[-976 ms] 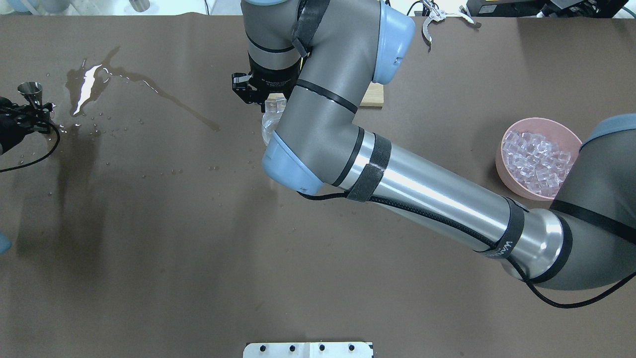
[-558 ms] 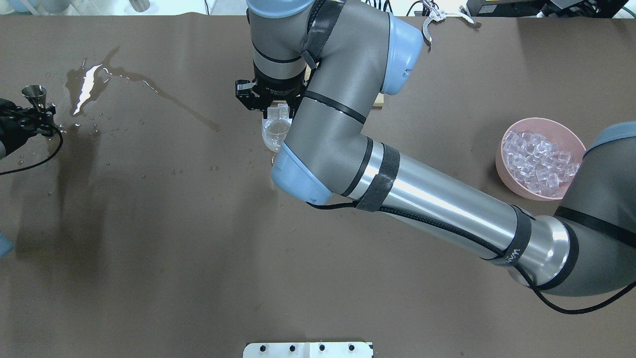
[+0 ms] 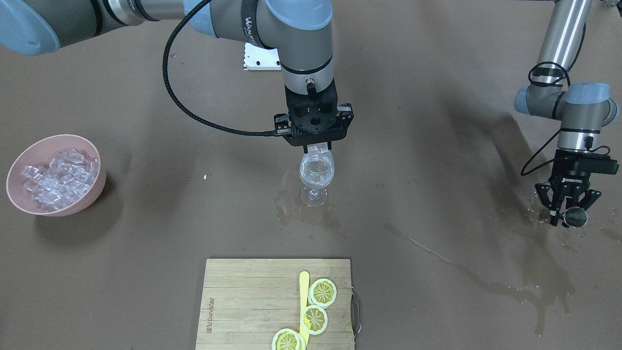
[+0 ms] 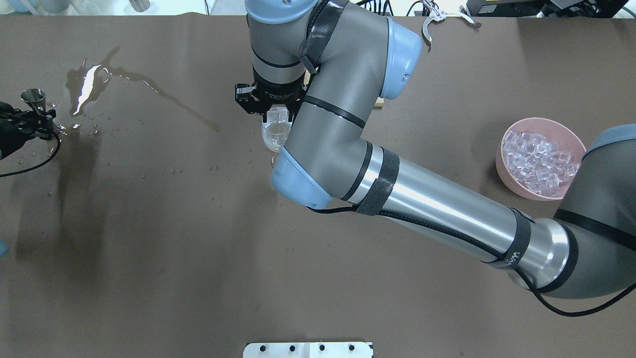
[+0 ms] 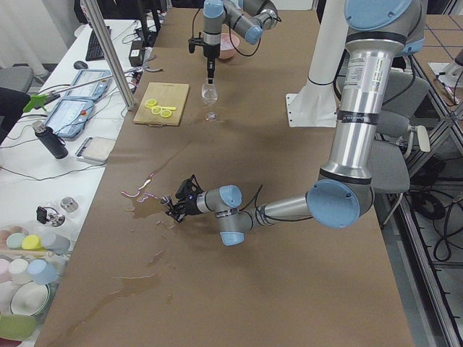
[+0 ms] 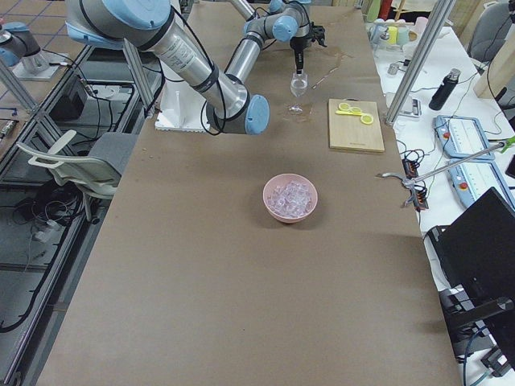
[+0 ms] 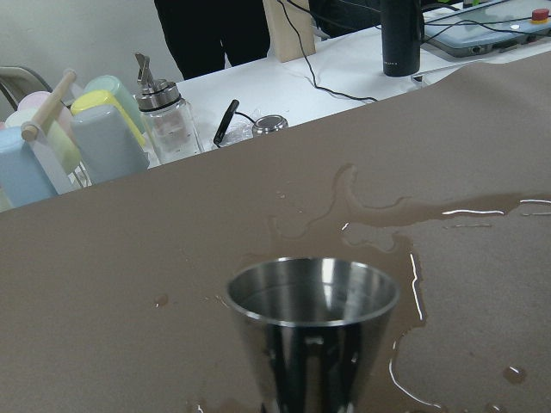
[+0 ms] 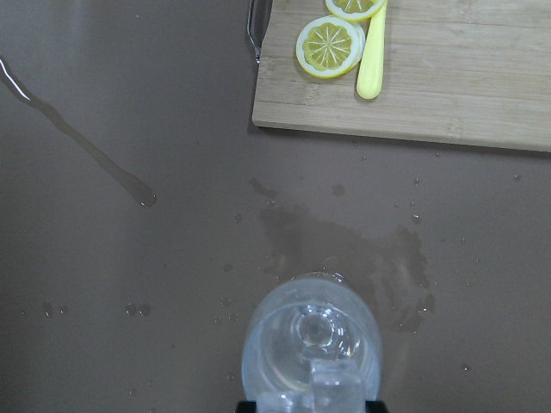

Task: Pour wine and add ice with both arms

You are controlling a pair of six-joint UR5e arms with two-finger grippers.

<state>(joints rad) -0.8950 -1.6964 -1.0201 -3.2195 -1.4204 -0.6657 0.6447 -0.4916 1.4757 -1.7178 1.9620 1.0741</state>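
My right gripper (image 3: 315,146) hangs straight above a clear wine glass (image 3: 317,176) and is shut on two clear ice cubes (image 3: 316,150), held just over the rim. In the right wrist view the ice cubes sit above the glass (image 8: 310,331), which holds a little clear wine. In the overhead view the right gripper (image 4: 271,107) partly covers the glass (image 4: 274,134). My left gripper (image 3: 568,210) is shut on a steel jigger (image 3: 576,217), held upright far off to the robot's left, as the left wrist view shows (image 7: 312,331).
A pink bowl (image 3: 95,192) full of ice cubes stands on the robot's right. A wooden cutting board (image 3: 243,301) with lemon slices (image 3: 323,291) lies beyond the glass. Spilled liquid (image 4: 89,84) streaks the table near the jigger, and a wet patch (image 8: 344,249) surrounds the glass.
My right gripper has shifted slightly with the ice cubes and settled over the glass. The left gripper with the jigger has barely moved.
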